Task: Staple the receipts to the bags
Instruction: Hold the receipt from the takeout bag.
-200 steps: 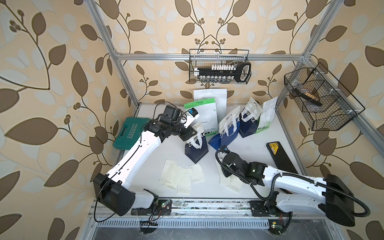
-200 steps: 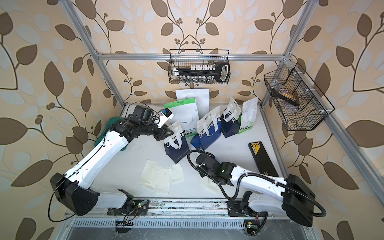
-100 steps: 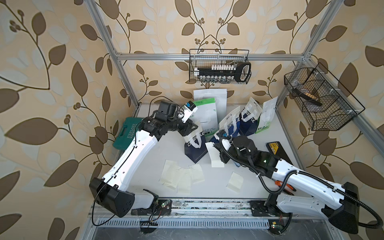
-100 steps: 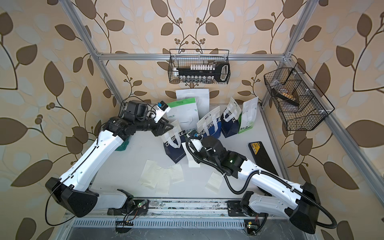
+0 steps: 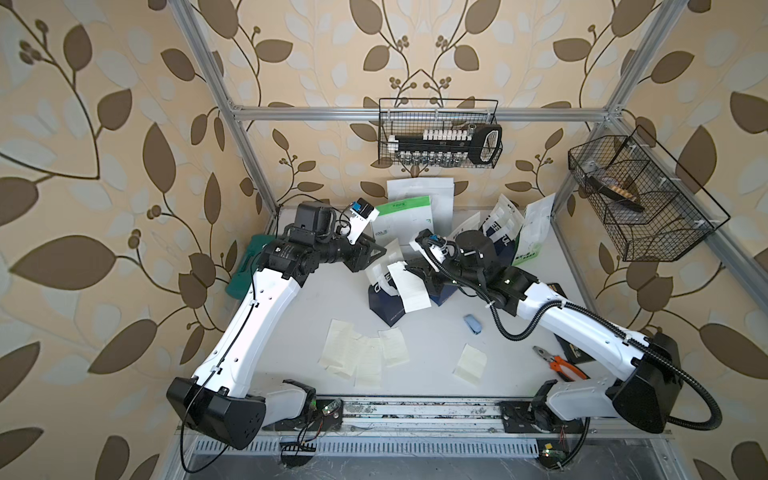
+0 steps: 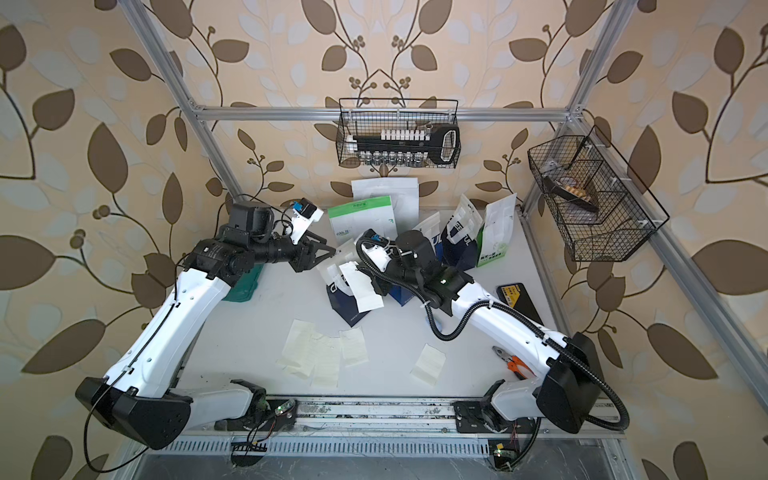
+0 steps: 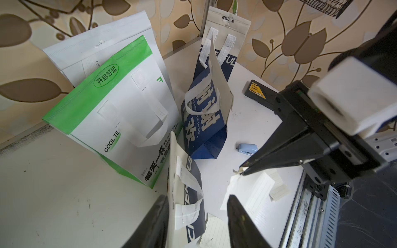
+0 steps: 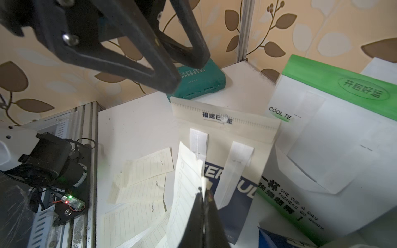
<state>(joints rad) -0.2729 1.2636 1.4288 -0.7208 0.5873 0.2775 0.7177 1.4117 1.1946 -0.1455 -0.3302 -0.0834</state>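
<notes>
My right gripper [image 8: 203, 191] is clenched on one receipt [image 8: 187, 182] and holds it up against the front of the navy bag [image 5: 386, 307] standing mid-table. My left gripper [image 7: 196, 197] is spread, jaws clear of that bag's cream top edge, not pinching it. The loose receipts [image 5: 361, 353] lie at six o'clock from the bag, the stapler [image 5: 473, 323] at four o'clock, untouched.

Bags [image 5: 405, 220] along the back of the table [image 5: 316, 307], receipts [image 5: 357, 353] in front of them, stapler [image 5: 473, 323] right of most receipts

Stereo pair overhead — wrist cameras close-in.
</notes>
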